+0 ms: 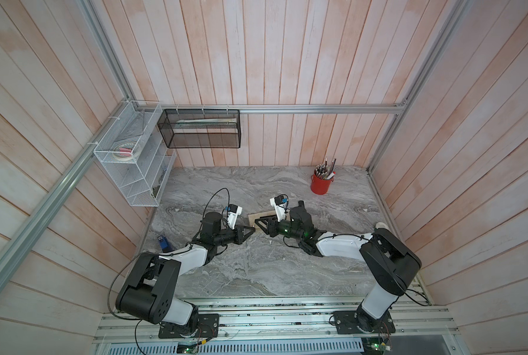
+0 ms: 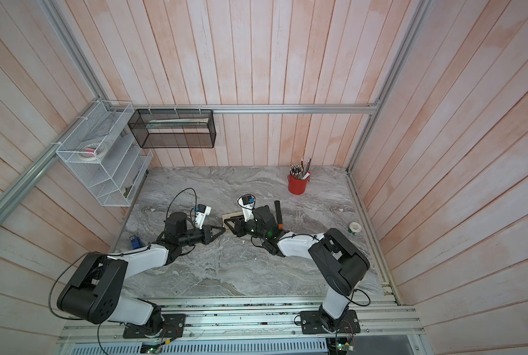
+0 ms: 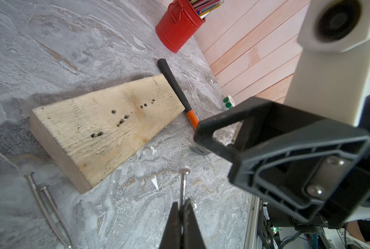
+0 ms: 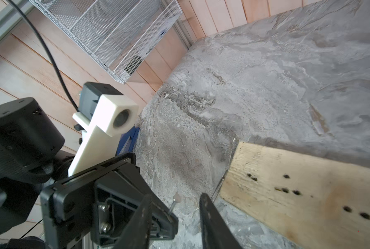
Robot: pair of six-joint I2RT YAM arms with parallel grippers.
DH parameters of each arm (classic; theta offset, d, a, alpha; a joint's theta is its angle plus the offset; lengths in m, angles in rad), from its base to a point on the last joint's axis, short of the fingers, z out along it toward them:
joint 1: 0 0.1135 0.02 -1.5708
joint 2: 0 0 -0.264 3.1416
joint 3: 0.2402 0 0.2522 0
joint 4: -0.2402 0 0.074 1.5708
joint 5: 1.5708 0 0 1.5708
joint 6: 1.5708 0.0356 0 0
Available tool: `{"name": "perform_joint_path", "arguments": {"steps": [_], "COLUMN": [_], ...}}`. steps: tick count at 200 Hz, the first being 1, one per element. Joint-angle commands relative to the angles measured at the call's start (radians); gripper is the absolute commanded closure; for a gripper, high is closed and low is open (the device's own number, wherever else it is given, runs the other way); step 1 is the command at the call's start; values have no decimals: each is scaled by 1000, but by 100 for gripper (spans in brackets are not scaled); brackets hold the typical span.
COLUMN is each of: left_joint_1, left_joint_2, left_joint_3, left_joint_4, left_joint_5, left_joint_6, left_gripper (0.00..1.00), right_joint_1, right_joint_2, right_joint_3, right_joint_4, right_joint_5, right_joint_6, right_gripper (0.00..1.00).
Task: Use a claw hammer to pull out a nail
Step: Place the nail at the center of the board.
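You seem past the pulling itself: your left gripper point(image 3: 181, 204) is clenched on a nail point(image 3: 183, 183) held free above the surface point(image 3: 115, 204), the plank point(image 3: 106, 129) shows only empty holes, and your right gripper point(image 4: 175, 196) is moving in on the nail, still empty. The next move, I think, calls for passing this nail to your right gripper. The claw hammer point(image 3: 175, 84) lies flat just beside the plank's end on your right, its long axis running front to back, black handle pointing to the red bucket point(image 3: 175, 32), head toward the arms' bases and partly hidden.
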Motion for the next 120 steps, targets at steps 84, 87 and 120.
{"name": "perform_joint_path", "arguments": {"steps": [84,87,120], "left_joint_1": [-3,-3,-3], "left_joint_2": [14,14,13], "left_joint_3": [-5,-5,-6], "left_joint_4": [42,42,40], "left_joint_5": [5,5,-4], "left_joint_6": [13,13,13], "left_gripper": [100,100,100], "right_joint_1": [10,11,11], "right_joint_2": [115,116,123], "right_joint_3": [95,95,105], "right_joint_4": [66,65,27], "right_joint_5": [-49,-51,-52], "right_joint_6": [53,53,44], "right_gripper": [81,82,82]}}
